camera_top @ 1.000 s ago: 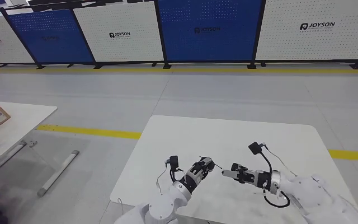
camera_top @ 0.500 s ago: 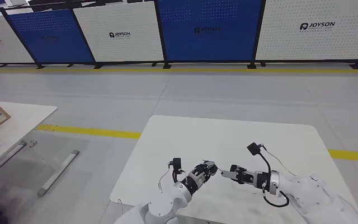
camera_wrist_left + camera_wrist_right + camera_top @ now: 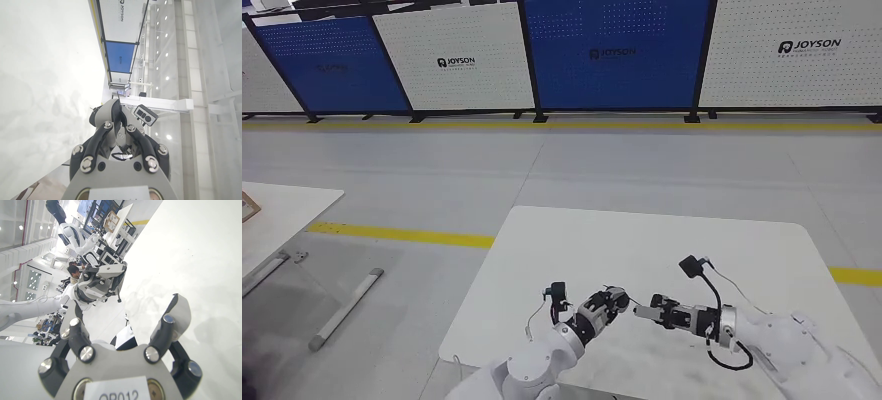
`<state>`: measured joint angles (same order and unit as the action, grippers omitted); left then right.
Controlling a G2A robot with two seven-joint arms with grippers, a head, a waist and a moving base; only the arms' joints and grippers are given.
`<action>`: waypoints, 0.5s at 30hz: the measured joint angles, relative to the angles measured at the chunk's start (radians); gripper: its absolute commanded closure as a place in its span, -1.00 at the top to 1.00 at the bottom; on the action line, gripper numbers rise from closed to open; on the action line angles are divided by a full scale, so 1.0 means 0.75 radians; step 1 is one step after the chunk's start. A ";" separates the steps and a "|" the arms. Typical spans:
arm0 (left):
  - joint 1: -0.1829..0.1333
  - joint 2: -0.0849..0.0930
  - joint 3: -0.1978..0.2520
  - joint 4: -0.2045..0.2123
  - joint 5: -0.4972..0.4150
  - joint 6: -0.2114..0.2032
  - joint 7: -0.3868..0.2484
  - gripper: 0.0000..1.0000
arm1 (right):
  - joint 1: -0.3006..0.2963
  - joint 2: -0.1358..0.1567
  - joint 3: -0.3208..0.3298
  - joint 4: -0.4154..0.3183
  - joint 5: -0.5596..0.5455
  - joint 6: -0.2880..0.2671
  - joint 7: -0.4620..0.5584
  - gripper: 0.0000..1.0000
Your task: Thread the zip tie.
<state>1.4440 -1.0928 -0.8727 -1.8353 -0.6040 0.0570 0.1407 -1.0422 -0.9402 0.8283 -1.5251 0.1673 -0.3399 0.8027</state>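
Observation:
A thin black zip tie (image 3: 118, 98) sticks out past the tips of my left gripper (image 3: 119, 106), which is shut on it. From the right wrist view the left gripper (image 3: 118, 279) holds the zip tie (image 3: 118, 294) hanging down, its small head at the lower end. My right gripper (image 3: 126, 309) is open and empty, a short way from the tie. In the top view the left gripper (image 3: 619, 297) and the right gripper (image 3: 640, 308) face each other tip to tip well above the front of the white table (image 3: 642, 240).
The table's front edge (image 3: 457, 350) lies close to both arms. The right arm's wrist camera (image 3: 689, 266) stands up above its forearm. Another white table (image 3: 282, 215) stands to the left across the floor.
The right arm has shifted a little to the left, closing the gap to the left gripper. The left gripper stays shut on the zip tie, barely moved.

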 measured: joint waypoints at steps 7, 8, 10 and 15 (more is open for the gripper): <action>0.023 -0.005 -0.019 -0.024 -0.007 -0.007 -0.032 -1.00 | -0.027 -0.001 0.035 -0.019 0.013 0.000 0.025 -0.18; 0.028 -0.005 -0.021 -0.028 -0.003 -0.008 -0.038 -1.00 | -0.026 -0.003 0.037 -0.016 0.022 0.000 0.036 -0.18; 0.039 -0.005 -0.025 -0.035 0.010 -0.009 -0.049 -1.00 | -0.020 -0.007 0.040 -0.005 0.041 0.000 0.057 -0.24; 0.050 -0.008 -0.033 -0.037 0.031 -0.008 -0.062 -1.00 | -0.013 -0.014 0.053 0.009 0.071 0.000 0.090 -1.00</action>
<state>1.4814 -1.0988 -0.8976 -1.8629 -0.5805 0.0514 0.0945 -1.0521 -0.9509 0.8678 -1.5182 0.2207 -0.3400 0.8699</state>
